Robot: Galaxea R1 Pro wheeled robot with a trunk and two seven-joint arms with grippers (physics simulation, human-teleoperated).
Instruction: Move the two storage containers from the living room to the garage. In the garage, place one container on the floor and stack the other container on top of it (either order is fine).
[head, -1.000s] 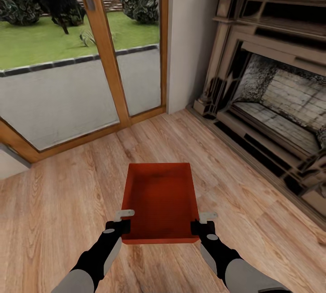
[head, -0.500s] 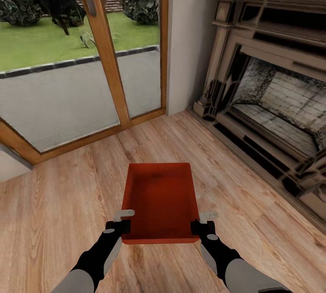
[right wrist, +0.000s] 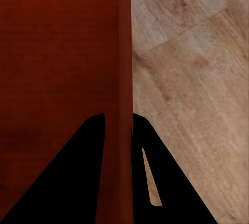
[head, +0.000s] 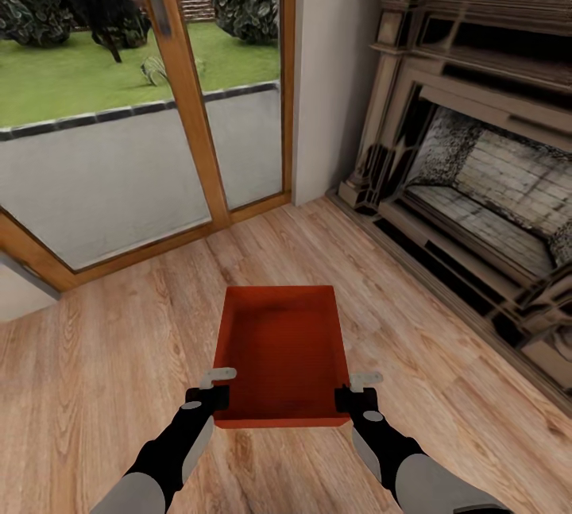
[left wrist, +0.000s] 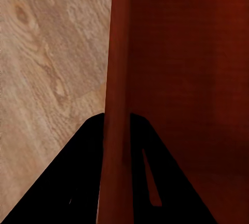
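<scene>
Head view: the orange-red storage container (head: 280, 355) was carried level above the light wood plank floor (head: 103, 371), its near corners pinched by the left tool (head: 213, 388) and the right tool (head: 355, 391), each clamped over a side wall. Over the last second the room drew slightly away while the grip was unchanged, suggesting backing up. A glazed door (head: 135, 101) and brick fireplace (head: 477, 172) were ahead, blocking that way.

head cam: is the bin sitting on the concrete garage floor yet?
No, the bin is held over light wood planks by the left end effector and right end effector, beside a fireplace.
</scene>
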